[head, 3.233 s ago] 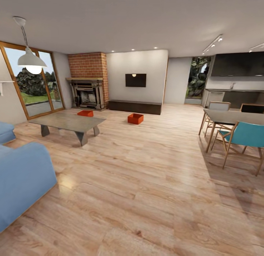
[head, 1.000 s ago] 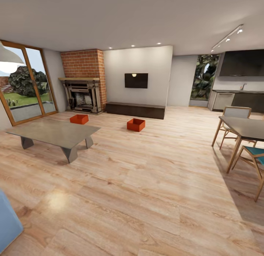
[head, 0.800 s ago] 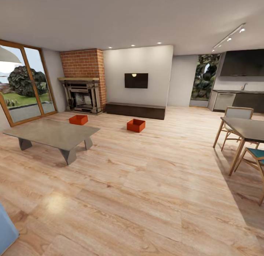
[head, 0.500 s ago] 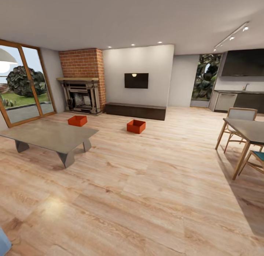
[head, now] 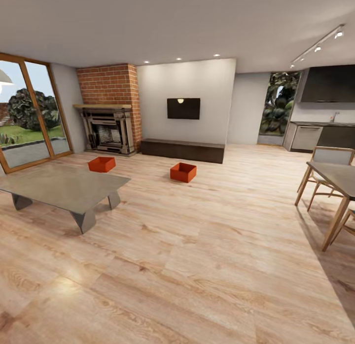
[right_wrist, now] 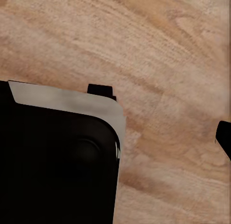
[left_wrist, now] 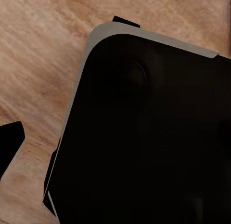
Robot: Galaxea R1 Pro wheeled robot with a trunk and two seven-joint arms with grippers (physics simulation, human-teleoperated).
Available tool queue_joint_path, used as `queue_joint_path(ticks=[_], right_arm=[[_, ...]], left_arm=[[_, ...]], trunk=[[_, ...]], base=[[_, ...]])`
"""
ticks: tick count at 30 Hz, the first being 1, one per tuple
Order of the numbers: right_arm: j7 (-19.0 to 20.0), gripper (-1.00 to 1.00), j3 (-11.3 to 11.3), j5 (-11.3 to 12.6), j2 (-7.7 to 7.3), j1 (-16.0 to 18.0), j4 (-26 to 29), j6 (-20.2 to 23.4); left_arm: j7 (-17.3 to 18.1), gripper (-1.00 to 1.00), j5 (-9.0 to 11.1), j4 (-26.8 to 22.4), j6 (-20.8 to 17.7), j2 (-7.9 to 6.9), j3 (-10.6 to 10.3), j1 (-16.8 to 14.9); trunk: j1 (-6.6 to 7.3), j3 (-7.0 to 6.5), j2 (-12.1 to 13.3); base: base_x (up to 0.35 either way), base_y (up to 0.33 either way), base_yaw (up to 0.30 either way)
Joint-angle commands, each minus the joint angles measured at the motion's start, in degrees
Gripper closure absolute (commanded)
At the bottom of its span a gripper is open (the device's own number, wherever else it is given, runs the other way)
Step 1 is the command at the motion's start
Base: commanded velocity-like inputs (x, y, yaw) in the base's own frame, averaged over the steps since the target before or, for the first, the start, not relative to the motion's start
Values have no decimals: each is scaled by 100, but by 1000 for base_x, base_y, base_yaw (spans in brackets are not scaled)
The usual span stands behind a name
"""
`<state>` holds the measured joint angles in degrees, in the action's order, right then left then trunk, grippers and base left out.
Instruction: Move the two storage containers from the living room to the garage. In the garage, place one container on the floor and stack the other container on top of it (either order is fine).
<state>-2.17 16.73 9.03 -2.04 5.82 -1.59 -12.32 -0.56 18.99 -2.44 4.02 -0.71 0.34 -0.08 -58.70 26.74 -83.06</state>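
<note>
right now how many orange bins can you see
2. One storage container sits on the wood floor before the fireplace, beyond the coffee table; the other sits before the dark low cabinet.

1. The head view is bright and evenly lit; daylight comes through the glass doors [head: 27, 115] at nine o'clock and a far window [head: 276, 103] at two o'clock.
2. Small ceiling spotlights [head: 197, 56] and a track light [head: 323, 42] glow white.
3. A pale glare patch lies on the wood floor [head: 64, 285] at seven o'clock.
4. Soft shadows sit under the low table [head: 59, 186] and the dining table [head: 340, 179].
5. Straight lines stretch toward the edges, wide-angle fashion.
6. Both wrist views are soft, with a near-black robot body [left_wrist: 149, 132] showing almost no detail.
</note>
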Motion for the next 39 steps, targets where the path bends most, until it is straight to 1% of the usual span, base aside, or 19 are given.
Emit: queue_joint_path(ticks=[1,39], right_arm=[[-3,-100,50,55,2,7,-17,-33],[-3,-100,50,54,2,7,-17,-33]], left_arm=[[-6,-100,17,-3,11,0,1,1],[-6,-100,21,-3,14,0,1,1]], trunk=[[-3,5,-2],[-3,5,-2]], base=[[325,0,0],[325,0,0]])
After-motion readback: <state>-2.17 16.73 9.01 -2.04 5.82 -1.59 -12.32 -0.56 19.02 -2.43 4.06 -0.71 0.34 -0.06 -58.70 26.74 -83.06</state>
